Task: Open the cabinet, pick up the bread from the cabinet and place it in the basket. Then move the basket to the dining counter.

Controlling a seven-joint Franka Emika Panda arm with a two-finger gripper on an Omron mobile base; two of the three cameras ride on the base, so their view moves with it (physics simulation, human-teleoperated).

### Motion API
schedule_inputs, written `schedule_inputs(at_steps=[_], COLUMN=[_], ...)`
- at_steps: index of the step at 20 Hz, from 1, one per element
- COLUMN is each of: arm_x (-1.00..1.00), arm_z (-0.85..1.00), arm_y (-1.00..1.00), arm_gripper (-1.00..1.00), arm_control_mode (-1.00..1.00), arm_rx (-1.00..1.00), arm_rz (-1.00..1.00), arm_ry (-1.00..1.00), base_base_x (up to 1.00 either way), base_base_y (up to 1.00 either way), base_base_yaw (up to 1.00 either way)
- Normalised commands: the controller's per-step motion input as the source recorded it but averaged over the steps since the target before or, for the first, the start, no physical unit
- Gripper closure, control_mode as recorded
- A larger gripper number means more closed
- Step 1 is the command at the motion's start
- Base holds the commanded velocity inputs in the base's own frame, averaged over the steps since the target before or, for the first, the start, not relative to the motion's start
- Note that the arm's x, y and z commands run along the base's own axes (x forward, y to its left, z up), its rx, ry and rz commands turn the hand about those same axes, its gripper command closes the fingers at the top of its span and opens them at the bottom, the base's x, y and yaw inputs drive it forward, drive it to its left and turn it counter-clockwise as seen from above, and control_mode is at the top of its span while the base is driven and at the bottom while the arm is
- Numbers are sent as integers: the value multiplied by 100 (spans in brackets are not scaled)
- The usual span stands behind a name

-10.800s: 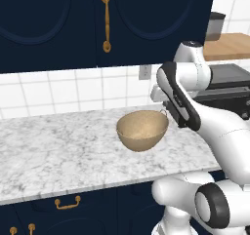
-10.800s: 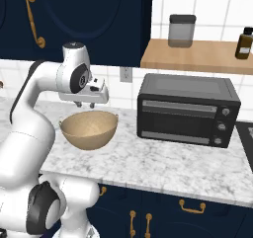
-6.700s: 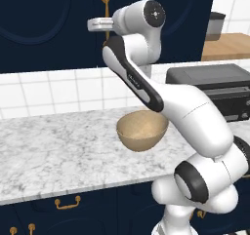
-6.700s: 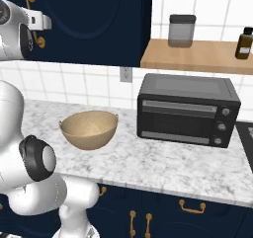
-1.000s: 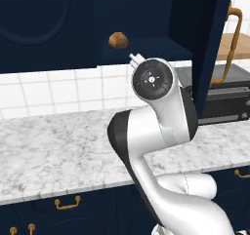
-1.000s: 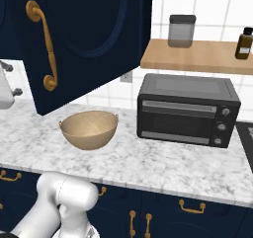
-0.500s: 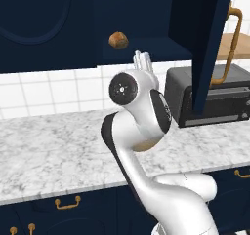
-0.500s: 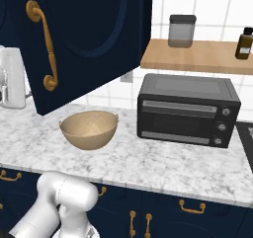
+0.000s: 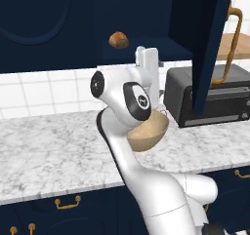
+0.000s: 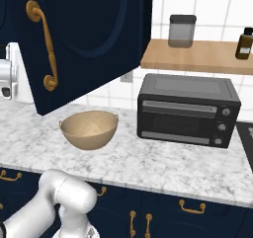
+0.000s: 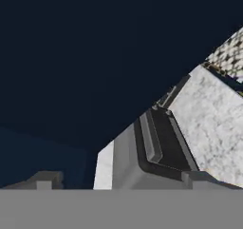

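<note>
Bread (image 9: 118,39) sat inside the open cabinet (image 9: 58,24), a small rounded golden-brown bun on the dark shelf floor; it looked nearly round, so no long axis or heading could be made out. Its door (image 10: 84,39) hung swung out over the marble counter (image 10: 163,163), arched panel and long brass handle (image 10: 43,52) facing the right base camera. The basket (image 10: 89,129) stood upright on the counter, mouth up, with nothing inside it, its thin loop at the rim toward the toaster oven (image 10: 186,110), which stood just beside it. From the left base camera the arm crossed in front of the basket (image 9: 149,134), hiding much of it.

The gripper (image 9: 148,63) pointed sideways toward the open door, at the height of the cabinet's lower edge, below and to the right of the bun and apart from it. From the hand camera the fingertips (image 11: 45,179) stood spread wide, with nothing between them, facing dark cabinet panel. On the wooden shelf (image 10: 197,57) stood a grey jar (image 10: 182,31) and a brown bottle (image 10: 244,43), upright, contents unclear
</note>
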Motion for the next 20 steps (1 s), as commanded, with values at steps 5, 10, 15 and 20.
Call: schedule_inputs(at_steps=[5,10,15,20], arm_x=[0,5,0,0], arm_z=[-15,-58,-22,0], arm_y=[-53,-78,-100,-100], arm_gripper=[-100,-100,-100,-100], arm_control_mode=[-100,-100,-100,-100], arm_rx=[8,9,18,25], arm_rz=[-49,-44,-29,-22], arm_ry=[-20,-26,-27,-25], base_base_x=[0,0,0,0], base_base_y=[0,0,0,0], base_base_yaw=[0,0,0,0])
